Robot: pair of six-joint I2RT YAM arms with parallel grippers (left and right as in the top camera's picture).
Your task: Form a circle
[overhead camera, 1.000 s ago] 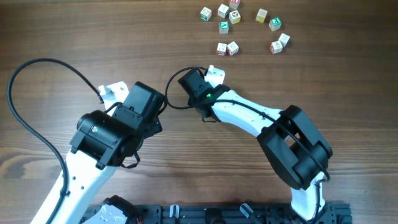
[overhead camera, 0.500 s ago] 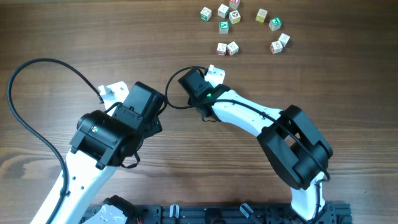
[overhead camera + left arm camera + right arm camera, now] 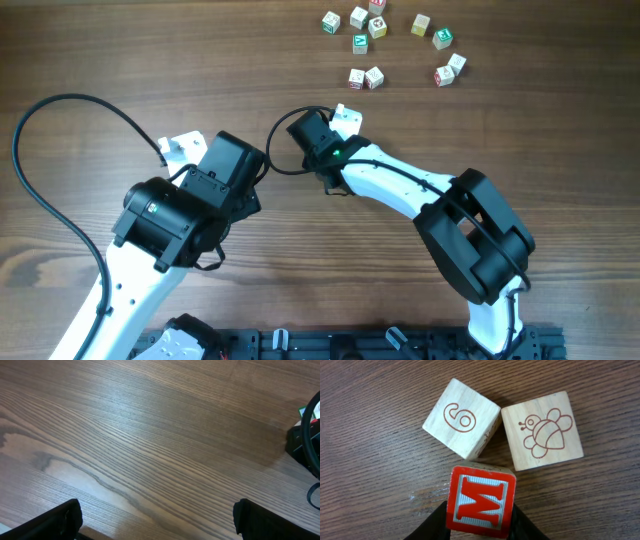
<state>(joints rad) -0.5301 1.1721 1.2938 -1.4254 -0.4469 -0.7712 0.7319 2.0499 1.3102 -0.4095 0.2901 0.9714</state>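
Circle: not yet closed. Its material is a scatter of small cubes (image 3: 377,27) near the far edge of the tabletop (image 3: 120,60), right of centre, lying in a rough ring with an open stretch on its near side.

Item 1. Red M cube (image 3: 481,505): gripped between the right jaws, letter face towards the wrist camera, resting on the wood. Hidden in the overhead view.

Item 2. 6 cube (image 3: 461,417) and bee cube (image 3: 542,430): flat on the tabletop just beyond the M cube, side by side, the 6 cube turned so that one corner meets or nearly meets the bee cube. Not the pair on the ring's near-left side, but a separate one, hidden under the right gripper in the overhead view.

Item 3. Right arm (image 3: 400,185): reaches from the near edge towards the far edge, its jaws closed on Item 1 and just short of the ring. The ring lies straight ahead of them. A cube has no long axis, so only position matters: the likely placement is into the ring's open near side.

Item 4. Left arm (image 3: 170,215): well apart to the left, jaws fully spread and empty over bare wood. The right arm is clearly the nearer.
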